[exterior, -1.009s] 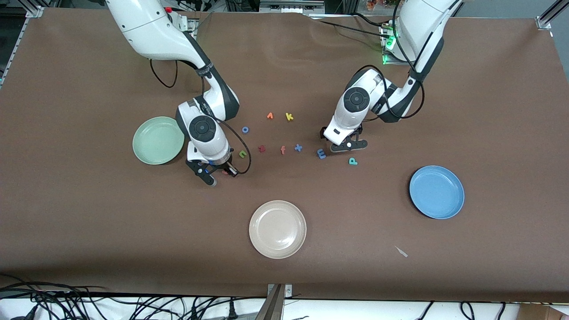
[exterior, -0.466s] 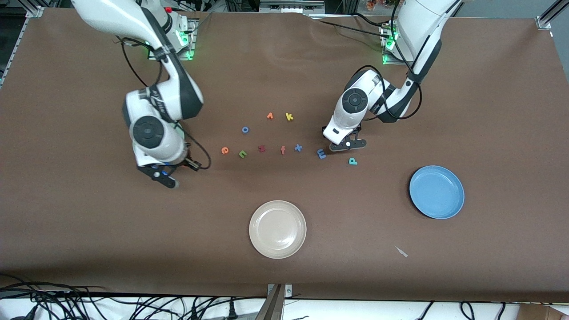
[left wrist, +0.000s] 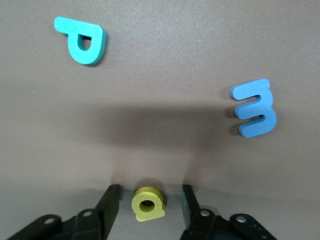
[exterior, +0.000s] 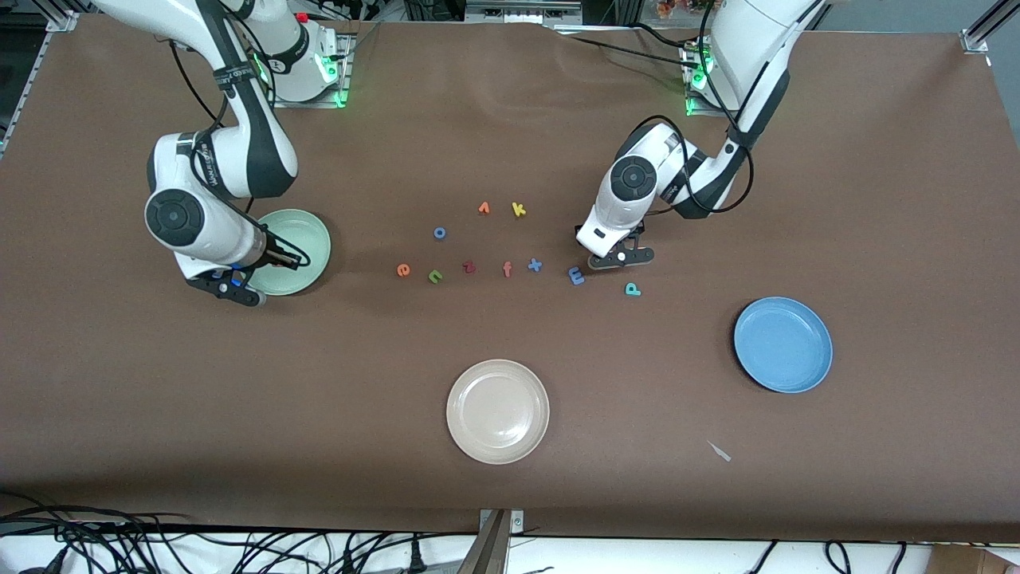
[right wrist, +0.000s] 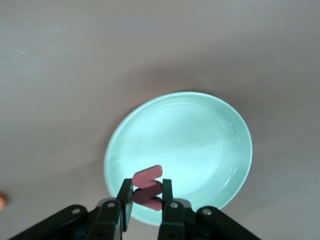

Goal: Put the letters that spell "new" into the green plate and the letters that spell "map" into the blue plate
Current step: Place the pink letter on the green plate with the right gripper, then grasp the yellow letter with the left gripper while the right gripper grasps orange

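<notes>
My right gripper (right wrist: 147,187) is shut on the salmon-red w (right wrist: 148,176) and hangs over the rim of the green plate (right wrist: 200,135), seen in the front view as the right gripper (exterior: 241,288) at the plate (exterior: 299,243). My left gripper (left wrist: 150,194) stands low over the table with its jaws open either side of the yellow a (left wrist: 148,204), a gap on each side. The blue m (exterior: 576,276) and teal p (exterior: 633,289) lie beside the left gripper (exterior: 620,259). Orange e (exterior: 403,270) and green n (exterior: 435,277) lie in the row. The blue plate (exterior: 783,344) holds nothing.
A dark red z (exterior: 469,267), a salmon f (exterior: 507,269) and a blue x (exterior: 535,265) lie in the same row. A blue o (exterior: 440,233), an orange letter (exterior: 484,208) and a yellow k (exterior: 519,210) lie farther from the camera. A beige plate (exterior: 498,411) sits nearest the camera.
My right arm has swung from the letter row to the green plate, carrying the w. My left gripper's jaws have narrowed around the yellow a.
</notes>
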{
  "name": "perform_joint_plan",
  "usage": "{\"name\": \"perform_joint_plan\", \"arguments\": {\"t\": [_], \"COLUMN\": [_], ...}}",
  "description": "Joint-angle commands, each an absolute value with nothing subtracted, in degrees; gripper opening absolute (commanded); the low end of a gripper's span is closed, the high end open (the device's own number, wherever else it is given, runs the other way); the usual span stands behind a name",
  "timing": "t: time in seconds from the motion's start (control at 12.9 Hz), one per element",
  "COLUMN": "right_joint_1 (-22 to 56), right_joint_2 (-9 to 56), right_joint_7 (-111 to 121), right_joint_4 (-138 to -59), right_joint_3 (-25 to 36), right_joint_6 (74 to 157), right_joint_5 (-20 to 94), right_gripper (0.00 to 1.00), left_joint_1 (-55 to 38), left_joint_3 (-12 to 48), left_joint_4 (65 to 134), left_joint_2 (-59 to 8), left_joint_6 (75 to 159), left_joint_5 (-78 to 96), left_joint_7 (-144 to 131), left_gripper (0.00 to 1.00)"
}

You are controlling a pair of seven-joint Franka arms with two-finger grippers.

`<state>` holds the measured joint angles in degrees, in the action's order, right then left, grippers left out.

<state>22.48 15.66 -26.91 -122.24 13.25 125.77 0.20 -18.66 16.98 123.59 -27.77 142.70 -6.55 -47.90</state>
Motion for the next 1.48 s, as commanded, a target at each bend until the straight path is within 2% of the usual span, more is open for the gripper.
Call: {"name": "perform_joint_plan", "arguments": {"t": [0.0,0.08,0.16,0.23,0.47,0.7,0.93,1.16,1.4], "right_joint_1": [22.85,22.85,22.85,22.76,22.85,23.55,23.82,24.17,25.92], "right_joint_2": [14.23,14.85,15.20,15.38,14.33,16.07,21.43,27.32,29.88], "right_joint_7": [-24.53,-24.61,-25.13,-25.31,-25.40,-31.79,-42.68,-58.48,-70.88], "right_joint_4": [-133.75,-133.77,-133.68,-133.68,-132.02,-123.09,-114.45,-108.12,-109.41], "right_joint_3": [13.36,13.36,13.27,13.27,12.84,8.99,3.53,-0.69,-1.23], "right_joint_6": [139.97,140.44,140.62,140.80,139.23,133.53,129.99,130.43,135.33], "right_joint_5": [1.05,1.05,1.05,1.05,1.05,2.80,4.04,4.39,4.48], "right_gripper": [0.08,0.25,0.68,1.00,1.00,1.00,1.00,1.00,0.99], "left_joint_1": [-18.81,-18.81,-18.81,-18.90,-18.55,-16.62,-12.76,-6.61,-0.28], "left_joint_3": [16.96,16.96,16.96,16.96,16.96,16.96,16.96,16.79,16.35], "left_joint_4": [124.45,124.45,124.45,124.37,123.93,117.28,109.09,108.11,106.53], "left_joint_2": [-27.42,-27.51,-27.60,-27.77,-27.69,-25.58,-25.05,-22.94,-23.38], "left_joint_6": [142.47,142.47,142.47,142.47,141.69,128.12,116.13,114.44,114.78], "left_joint_5": [-7.91,-7.82,-7.82,-7.82,-7.91,-8.35,-7.82,-8.43,-10.18], "left_joint_7": [-49.04,-49.39,-49.57,-49.57,-48.96,-44.77,-33.35,-19.82,-8.56], "left_gripper": [0.38,0.28,0.25,0.22,0.12,0.09,0.09,0.10,0.09]}}
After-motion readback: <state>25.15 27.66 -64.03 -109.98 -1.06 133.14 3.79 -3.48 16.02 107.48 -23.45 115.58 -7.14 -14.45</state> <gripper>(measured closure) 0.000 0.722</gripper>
